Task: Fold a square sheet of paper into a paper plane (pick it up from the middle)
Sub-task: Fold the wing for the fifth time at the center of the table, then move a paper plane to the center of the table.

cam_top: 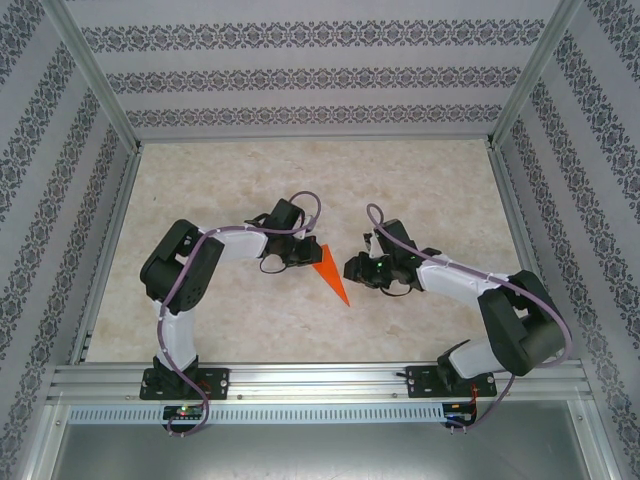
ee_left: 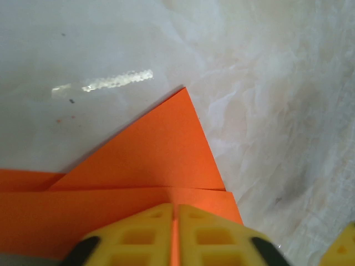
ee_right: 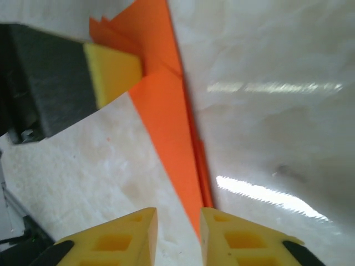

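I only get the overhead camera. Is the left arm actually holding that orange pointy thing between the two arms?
Observer: No. On its wrist camera the left gripper has its yellow fingers slightly apart over the wide end of the paper plane, with a sliver of orange between them.
Operator: And the other arm?
Observer: The right gripper is open. The paper plane's pointed tip ends at the gap, beside the inner edge of one finger.
Operator: Is it just one flat sheet?
Observer: No. The right wrist camera shows several folded layers stepped at the wide end.
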Controlling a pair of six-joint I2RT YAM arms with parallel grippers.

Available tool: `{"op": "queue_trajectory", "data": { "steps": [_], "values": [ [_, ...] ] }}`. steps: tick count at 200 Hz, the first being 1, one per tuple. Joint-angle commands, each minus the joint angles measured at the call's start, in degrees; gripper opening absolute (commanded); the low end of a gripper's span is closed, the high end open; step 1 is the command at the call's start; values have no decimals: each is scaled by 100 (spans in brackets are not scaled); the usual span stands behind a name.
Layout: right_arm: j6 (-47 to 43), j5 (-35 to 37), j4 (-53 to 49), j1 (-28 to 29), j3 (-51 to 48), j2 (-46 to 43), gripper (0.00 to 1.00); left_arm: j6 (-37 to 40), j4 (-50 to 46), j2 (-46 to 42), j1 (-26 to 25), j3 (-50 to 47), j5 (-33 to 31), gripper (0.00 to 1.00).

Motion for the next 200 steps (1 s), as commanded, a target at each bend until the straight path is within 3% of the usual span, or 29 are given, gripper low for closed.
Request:
{"op": "queue_trajectory", "data": {
  "steps": [1,21,60,87,121,147,200],
  "values": [
    [38,268,132,-194,-27,14,29,-31,-424,-524,-80,233,-341,22],
    [64,205,349,-319,-93,-20,35,-57,-800,-831,-143,336,-685,33],
    [-53,-203,564,-377,-64,131,35,-457,-1401,-1279,-420,300,-1472,51],
    [-59,122,431,-386,-63,193,35,-908,-2101,-1217,-784,576,-2247,57],
    [-17,586,271,-443,-138,86,35,-1275,-3513,-617,-1276,1626,-3372,59],
    [30,781,269,-564,-344,-131,36,-1458,-3847,-228,-1441,1986,-3514,63],
    [-6,503,445,-676,-502,-247,38,-1608,-4016,324,-1515,2389,-3302,64]
  ]
}}
